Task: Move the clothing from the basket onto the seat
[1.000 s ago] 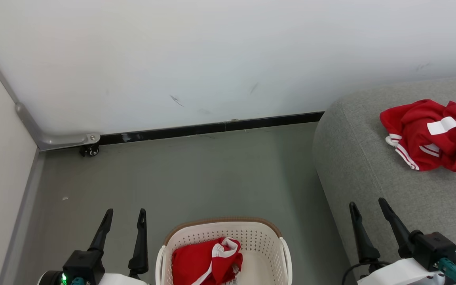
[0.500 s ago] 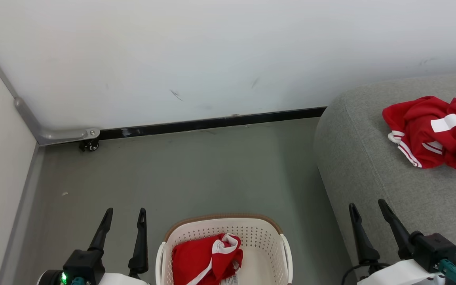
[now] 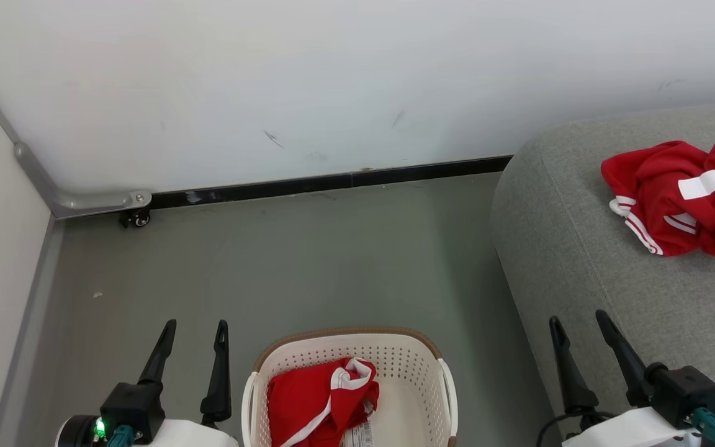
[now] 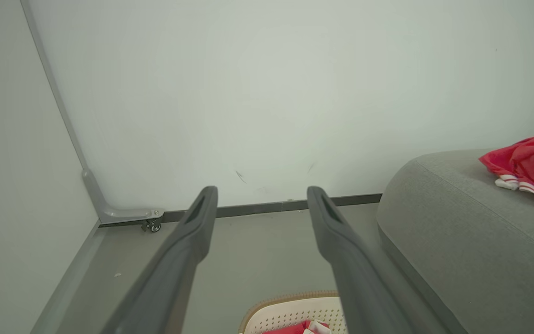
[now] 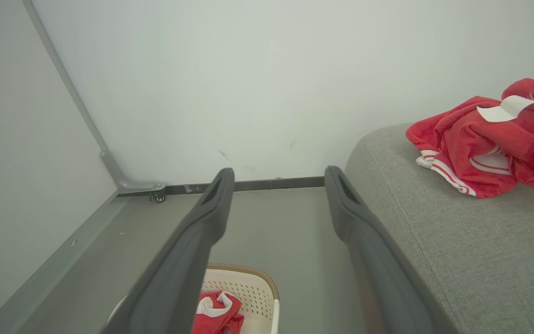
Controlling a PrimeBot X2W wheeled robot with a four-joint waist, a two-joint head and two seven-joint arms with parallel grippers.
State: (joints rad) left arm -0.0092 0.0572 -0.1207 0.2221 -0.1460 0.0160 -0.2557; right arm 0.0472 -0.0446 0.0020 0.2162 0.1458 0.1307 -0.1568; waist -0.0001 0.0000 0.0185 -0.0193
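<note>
Resting in basket (image 3: 408, 367), shorts (image 3: 305, 403); top (image 3: 655, 189) on seat (image 3: 571, 267)

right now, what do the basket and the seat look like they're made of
The basket looks like smooth cream plastic, given its even rows of holes; its brown rim could be woven trim. The seat looks like matte grey woven fabric, its weave visible.

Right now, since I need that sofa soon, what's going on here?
A robot is moving red clothes from a basket on the floor to the seat. The top lies crumpled on the seat; the shorts lie in the basket, not yet moved. The left jaws, beside the basket, and the right jaws, near the seat, stand open and empty.
</note>
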